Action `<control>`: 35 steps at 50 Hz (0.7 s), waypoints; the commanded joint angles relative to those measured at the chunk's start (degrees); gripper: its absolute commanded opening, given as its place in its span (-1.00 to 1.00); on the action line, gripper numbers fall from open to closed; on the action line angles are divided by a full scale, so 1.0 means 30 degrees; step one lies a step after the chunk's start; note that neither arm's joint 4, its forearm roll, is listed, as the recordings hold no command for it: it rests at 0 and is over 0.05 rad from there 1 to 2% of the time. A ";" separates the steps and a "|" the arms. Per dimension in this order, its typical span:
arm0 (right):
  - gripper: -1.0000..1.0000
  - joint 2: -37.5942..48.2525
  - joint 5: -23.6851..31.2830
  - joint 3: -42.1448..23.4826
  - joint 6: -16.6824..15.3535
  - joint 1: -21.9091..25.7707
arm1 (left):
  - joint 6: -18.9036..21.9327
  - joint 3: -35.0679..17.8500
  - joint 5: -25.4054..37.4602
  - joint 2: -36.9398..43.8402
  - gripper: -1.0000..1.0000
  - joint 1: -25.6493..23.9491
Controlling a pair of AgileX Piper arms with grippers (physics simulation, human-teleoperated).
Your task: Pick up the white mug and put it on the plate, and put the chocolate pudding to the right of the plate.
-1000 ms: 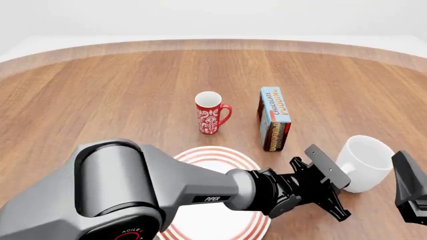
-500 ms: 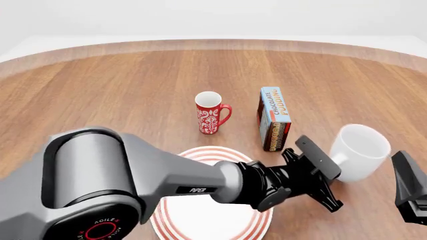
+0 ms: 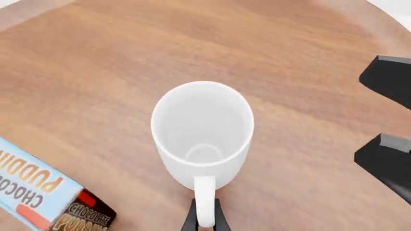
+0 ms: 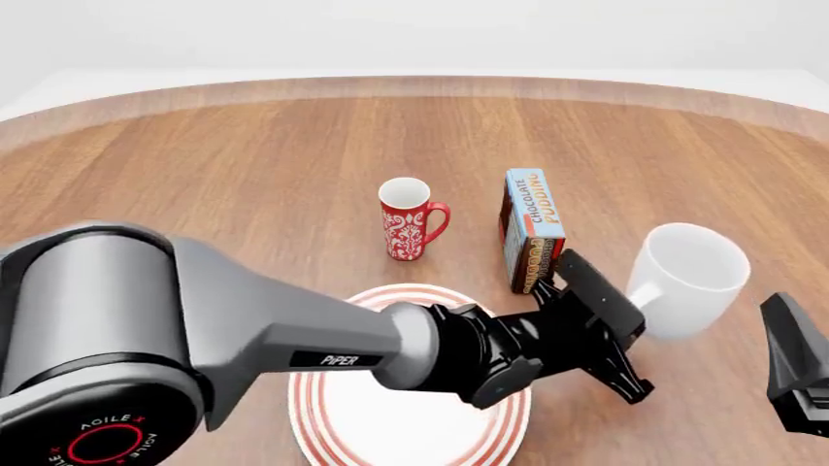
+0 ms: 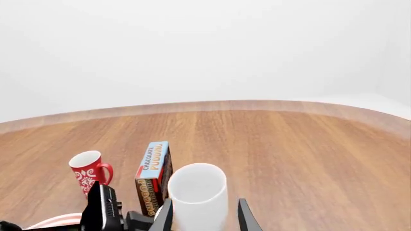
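Note:
My left gripper (image 4: 632, 320) is shut on the loop handle of the white mug (image 4: 685, 280) and holds it off the table, just right of the chocolate pudding carton (image 4: 531, 229). In the left wrist view the mug (image 3: 202, 129) shows its empty inside, with its handle pinched between my fingers (image 3: 188, 220). The red-ringed plate (image 4: 388, 295) lies under my left arm, partly hidden. My right gripper (image 4: 797, 374) is open and empty at the right edge. In the right wrist view its fingers (image 5: 164, 216) stand apart, and the mug (image 5: 198, 190) shows beyond them.
A red mug with a white floral pattern (image 4: 410, 219) stands left of the pudding, behind the plate. The right gripper's black fingers (image 3: 387, 76) show in the left wrist view beside the mug. The pudding (image 5: 154, 174) and red mug (image 5: 90, 171) also show in the right wrist view.
My left gripper has carried the white mug up and to the left, closer to the pudding carton. The right gripper has not moved.

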 commanded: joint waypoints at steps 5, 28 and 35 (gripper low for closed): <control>1.00 0.0000 -0.0003 0.0000 -0.0004 -0.0002 | 0.0000 0.1750 -0.0723 -0.1769 -1.00 0.0090; 1.00 0.0006 0.0751 -0.0804 -0.0117 -0.0045 | 0.0274 0.4591 -0.1797 -0.4278 -1.00 0.0190; 1.00 0.0013 0.0569 -0.0635 -0.0164 -0.0022 | 0.0354 0.5488 -0.2053 -0.5171 -1.00 0.0063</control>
